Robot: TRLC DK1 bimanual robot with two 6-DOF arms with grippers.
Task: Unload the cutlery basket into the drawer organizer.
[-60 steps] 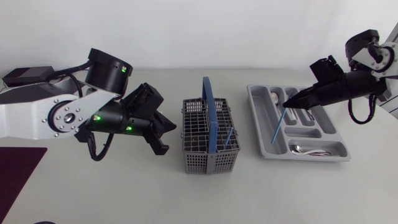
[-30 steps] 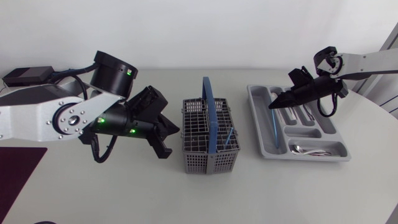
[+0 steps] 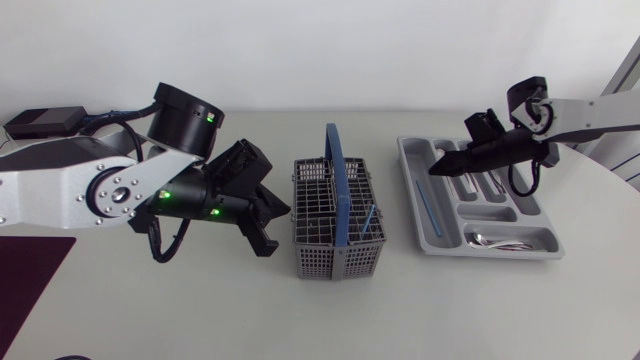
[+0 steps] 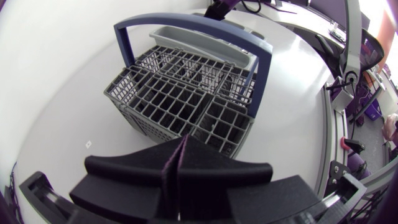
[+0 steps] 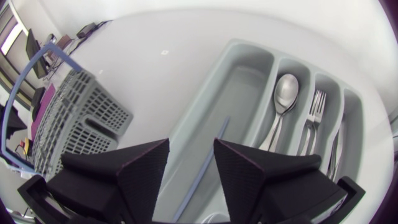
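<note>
The grey cutlery basket (image 3: 335, 225) with its blue handle (image 3: 335, 170) stands mid-table; a thin blue stick (image 3: 369, 220) leans in its right side. My left gripper (image 3: 272, 225) sits shut and empty just left of the basket (image 4: 186, 93), and its fingertips (image 4: 180, 146) meet in the left wrist view. The grey drawer organizer (image 3: 417, 215) lies to the right. A long blue stick (image 3: 428, 205) rests flat in its leftmost compartment (image 5: 236, 87). My right gripper (image 3: 445, 165) hovers open above that stick (image 5: 221, 127), with fingers (image 5: 143, 165) apart and touching nothing.
A spoon (image 5: 283, 99) and a fork (image 5: 314, 118) lie in the organizer's middle compartments, and another spoon (image 3: 500, 240) lies in its front cross compartment. A dark purple mat (image 3: 30, 280) covers the table's front left corner. A black box (image 3: 40, 122) sits back left.
My right gripper lowered the long blue stick into the organizer's leftmost compartment and opened, leaving it lying flat. My left gripper edged slightly closer to the basket.
</note>
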